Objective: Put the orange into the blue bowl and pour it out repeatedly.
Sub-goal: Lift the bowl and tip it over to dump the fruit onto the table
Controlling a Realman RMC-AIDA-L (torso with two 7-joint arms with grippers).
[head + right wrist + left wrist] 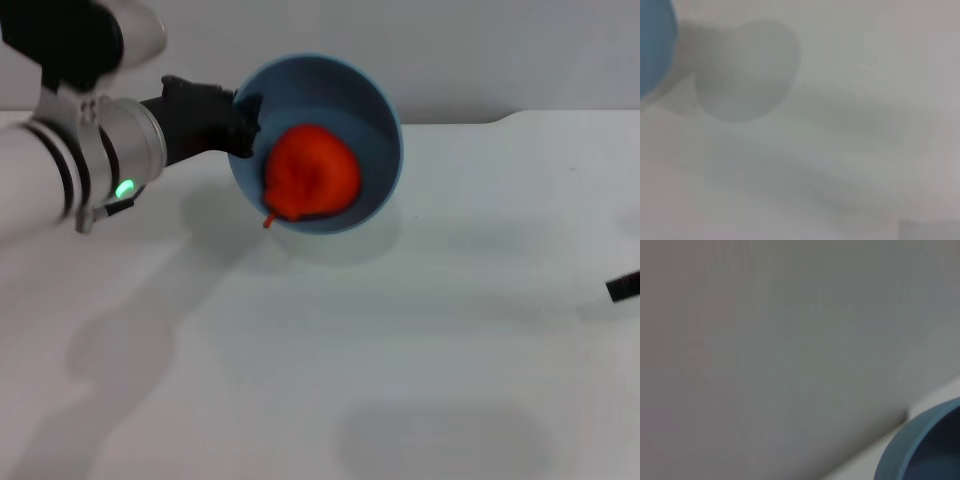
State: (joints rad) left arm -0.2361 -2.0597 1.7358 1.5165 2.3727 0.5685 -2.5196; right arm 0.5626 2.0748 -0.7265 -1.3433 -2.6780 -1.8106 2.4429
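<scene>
Table point(420, 350): a plain white top filled most of the head view, running back to a pale wall; it bore the bowl's shadow directly under the bowl, and a soft round shadow showed in the right wrist view as well.
Left arm point(70, 160): a white and silver forearm reached in toward the bowl's left side, a green light glowing on its wrist cuff.
Bowl point(318, 143): light blue, held up off the table and tipped steeply so its mouth faced the head camera; its shadow lay on the table just below it. A curved piece of its rim point(900, 450) showed in the left wrist view, and a blue edge point(655, 45) in the right wrist view.
Orange point(311, 172): vivid orange-red and lumpy, it sat inside the bowl against the lower wall, reaching the low lip, where a small nub poked just past the rim.
Left gripper point(243, 125): black, at the bowl's left rim, its fingers clamped on that rim and carrying the bowl.
Right gripper point(623, 287): only a dark tip showed, well apart from the bowl, raised over the table; whether its fingers were open or closed could not be told.
</scene>
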